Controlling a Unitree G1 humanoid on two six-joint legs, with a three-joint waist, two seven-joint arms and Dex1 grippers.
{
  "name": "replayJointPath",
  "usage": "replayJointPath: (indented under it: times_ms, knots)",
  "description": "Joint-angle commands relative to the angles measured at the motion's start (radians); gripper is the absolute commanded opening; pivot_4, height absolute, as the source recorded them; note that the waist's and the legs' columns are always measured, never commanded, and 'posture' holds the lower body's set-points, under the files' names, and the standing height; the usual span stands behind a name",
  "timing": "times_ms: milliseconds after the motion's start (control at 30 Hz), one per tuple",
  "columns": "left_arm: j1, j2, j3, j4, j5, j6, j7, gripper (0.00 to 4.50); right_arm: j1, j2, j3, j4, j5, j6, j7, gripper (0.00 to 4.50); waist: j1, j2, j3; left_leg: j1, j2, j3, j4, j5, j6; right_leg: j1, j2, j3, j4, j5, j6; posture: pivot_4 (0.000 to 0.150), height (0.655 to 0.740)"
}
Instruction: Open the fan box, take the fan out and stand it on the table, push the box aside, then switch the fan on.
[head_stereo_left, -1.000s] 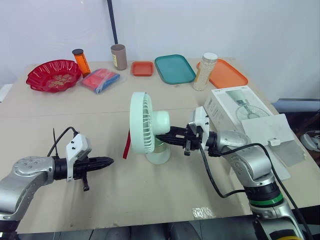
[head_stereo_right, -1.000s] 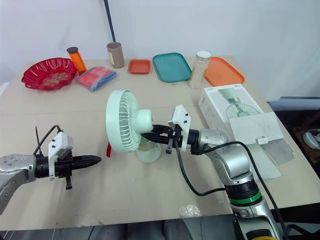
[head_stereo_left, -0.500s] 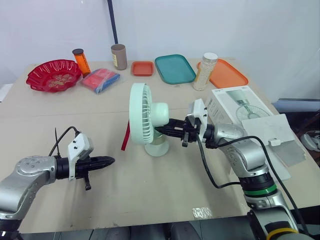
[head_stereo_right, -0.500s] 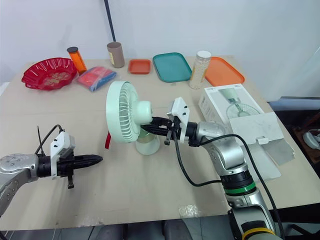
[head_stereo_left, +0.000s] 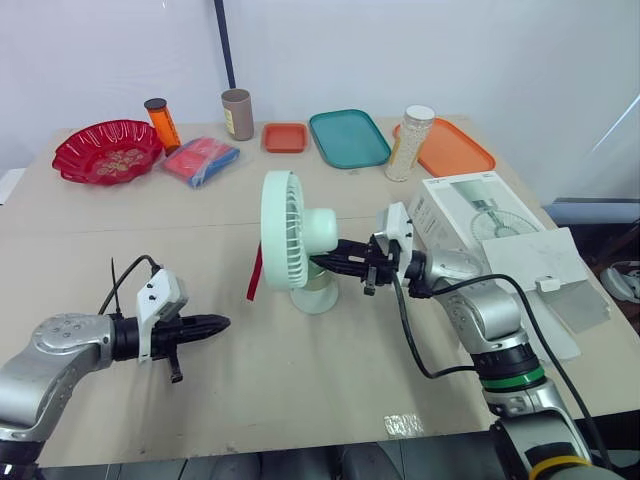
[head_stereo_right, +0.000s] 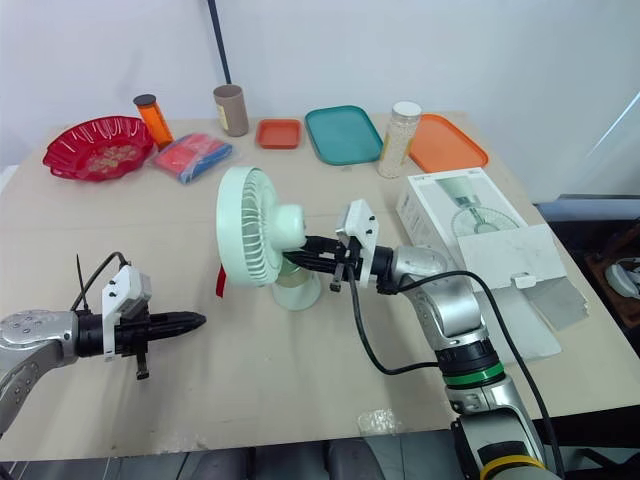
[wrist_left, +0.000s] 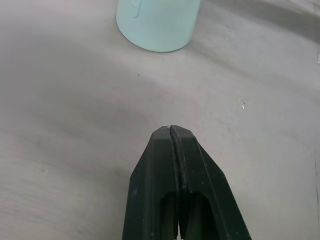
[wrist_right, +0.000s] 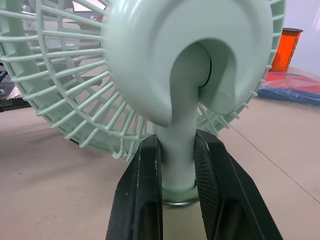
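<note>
**Right claw clamped on the fan's neck; fan upright at mid-table**

We see the fan (head_stereo_left: 295, 245) standing on its round base (head_stereo_left: 315, 296) in the middle of the matte tan table (head_stereo_left: 300, 390). It is smooth, pale mint plastic. Its disc-shaped grille of thin curved ribs faces the robot's left, and a domed motor housing bulges behind it. A narrow red strip (head_stereo_left: 254, 275) hangs by the grille's lower edge.

The right gripper (wrist_right: 176, 145) reaches in from behind the fan. Its two black, slightly grainy fingers (wrist_right: 145, 190) press against either side of the slim rounded neck (wrist_right: 182, 100), just above the base.

The left gripper (wrist_left: 171, 131) hovers low over the tabletop on the fan's grille side, apart from it. Its tapered black fingers are pressed flat together on nothing. In its wrist view the base's curved edge (wrist_left: 157, 22) lies ahead.

The fan box (head_stereo_left: 480, 215) is white printed cardboard with a fan picture on top. It sits on the table just beyond the right arm, and its end flap (head_stereo_left: 545, 265) is folded out flat.

Along the far edge are:
- a glossy red scalloped bowl (head_stereo_left: 107, 150)
- an orange bottle with a dark cap (head_stereo_left: 160, 122)
- a crinkled blue-and-red packet (head_stereo_left: 202, 160)
- a brown cylinder (head_stereo_left: 237, 113)
- a small orange tray (head_stereo_left: 285, 137)
- a teal tray (head_stereo_left: 348, 137)
- a clear jar of pale grains (head_stereo_left: 413, 142)
- a larger orange tray (head_stereo_left: 455, 150)
</note>
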Motion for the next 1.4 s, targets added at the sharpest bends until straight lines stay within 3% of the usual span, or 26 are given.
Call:
replayJointPath:
  times_ms: [33,267,533,567,1133,1233,1267,1400]
  knots:
    - [0.000,-0.003,0.019,-0.030,-0.004,-0.021,0.007,0.08,0.005,-0.006,-0.010,0.001,0.003,0.009,0.011,0.32,0.000,0.000,0.000,0.000,0.000,0.000,0.000,0.000,0.000,0.000,0.000,0.000,0.000,0.000,0.000,0.150,0.7400]
    - [-0.009,0.000,0.017,-0.022,-0.001,-0.023,0.008,0.08,0.003,0.000,-0.013,0.003,0.008,0.016,0.002,0.32,0.000,0.000,0.000,0.000,0.000,0.000,0.000,0.000,0.000,0.000,0.000,0.000,0.000,0.000,0.000,0.150,0.7400]
    - [-0.020,-0.001,0.011,-0.014,0.000,-0.026,0.008,0.00,0.016,-0.005,-0.017,-0.015,0.005,0.020,-0.002,4.15,0.000,0.000,0.000,0.000,0.000,0.000,0.000,0.000,0.000,0.000,0.000,0.000,0.000,0.000,0.000,0.150,0.7400]
    - [-0.021,-0.002,0.009,-0.015,0.001,-0.026,0.009,0.00,0.017,-0.005,-0.018,-0.017,0.004,0.020,-0.002,4.41,0.000,0.000,0.000,0.000,0.000,0.000,0.000,0.000,0.000,0.000,0.000,0.000,0.000,0.000,0.000,0.150,0.7400]
    - [-0.019,-0.007,0.017,-0.011,-0.006,-0.029,0.019,0.00,0.096,-0.078,-0.060,-0.118,0.017,0.051,-0.024,4.41,0.001,0.000,0.000,0.000,0.000,0.000,0.000,0.000,0.000,0.000,0.000,0.000,0.000,0.000,0.000,0.150,0.7400]
    - [-0.027,-0.016,0.019,-0.004,-0.008,-0.033,0.025,0.61,0.159,-0.122,-0.092,-0.193,0.032,0.088,-0.042,4.50,0.004,0.000,0.000,0.000,0.000,0.000,0.000,0.000,0.000,0.001,0.000,0.000,0.000,0.000,0.000,0.150,0.7400]
    - [-0.032,-0.019,0.017,-0.001,-0.009,-0.032,0.026,1.14,0.174,-0.132,-0.100,-0.210,0.037,0.097,-0.047,4.50,0.004,0.000,0.000,0.000,-0.001,0.000,0.000,0.000,0.000,0.001,-0.001,0.000,0.000,0.000,0.001,0.150,0.7400]
    - [-0.034,-0.035,0.027,-0.003,-0.013,-0.030,0.035,2.44,0.259,-0.190,-0.164,-0.313,0.046,0.165,-0.110,4.50,0.003,0.000,0.000,0.000,-0.001,0.000,0.000,0.000,0.000,0.001,-0.001,0.000,0.000,0.000,0.001,0.150,0.7400]
